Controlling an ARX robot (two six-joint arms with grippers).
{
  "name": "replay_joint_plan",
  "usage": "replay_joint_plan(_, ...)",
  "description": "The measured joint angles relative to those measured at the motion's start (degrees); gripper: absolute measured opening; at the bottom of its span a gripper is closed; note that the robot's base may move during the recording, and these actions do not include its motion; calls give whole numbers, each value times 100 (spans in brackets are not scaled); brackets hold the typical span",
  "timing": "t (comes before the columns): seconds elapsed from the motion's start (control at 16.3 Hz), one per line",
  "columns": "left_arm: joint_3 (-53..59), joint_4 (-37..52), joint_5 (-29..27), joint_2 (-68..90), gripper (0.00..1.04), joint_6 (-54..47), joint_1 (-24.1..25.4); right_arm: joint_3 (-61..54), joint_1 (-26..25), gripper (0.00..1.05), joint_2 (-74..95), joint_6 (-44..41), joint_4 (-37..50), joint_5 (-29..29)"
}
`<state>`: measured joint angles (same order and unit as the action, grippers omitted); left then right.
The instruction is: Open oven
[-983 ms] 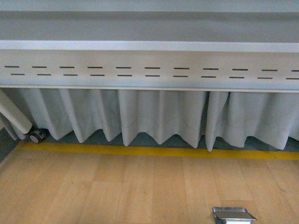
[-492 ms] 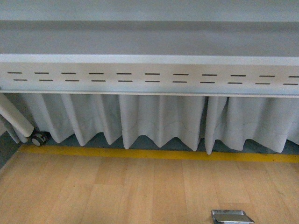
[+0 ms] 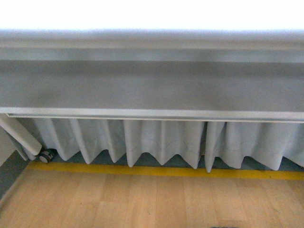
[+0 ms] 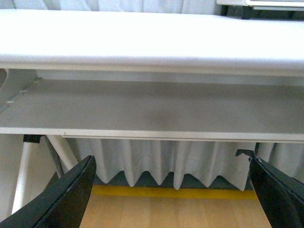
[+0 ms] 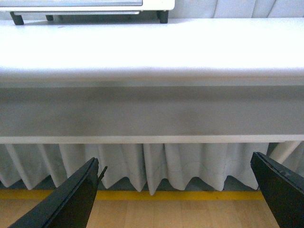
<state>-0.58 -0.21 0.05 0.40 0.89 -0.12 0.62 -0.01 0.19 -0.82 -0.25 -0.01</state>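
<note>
Only the bottom edge of the cream-white oven shows. In the right wrist view the oven [image 5: 85, 4] stands on the white table [image 5: 156, 52] on black feet. In the left wrist view a strip of the oven [image 4: 261, 4] sits on the far part of the table [image 4: 142, 42]. Its door, handle and knobs are out of view. My left gripper [image 4: 171, 162] is open, below and in front of the table edge, with nothing between its black fingers [image 4: 76, 190]. My right gripper [image 5: 175, 159] is open too, just as low, its fingers [image 5: 78, 192] empty. The front view shows neither arm and no oven.
The front view shows the grey table apron [image 3: 152, 85], a pleated white curtain [image 3: 156, 140] under it, a yellow floor line [image 3: 156, 171] and wood floor [image 3: 142, 204]. A white table leg [image 3: 19, 135] with a caster [image 3: 46, 156] stands at the left.
The front view has shifted upward: the table's front now fills more of the frame, its slotted strip no longer shows, and the metal floor box has dropped out at the bottom.
</note>
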Motion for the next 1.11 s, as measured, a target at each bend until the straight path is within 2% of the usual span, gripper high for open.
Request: replay_joint_plan(1.11,0,4,-7,0,98,-9,0,0,0,98,2,0,2,2)
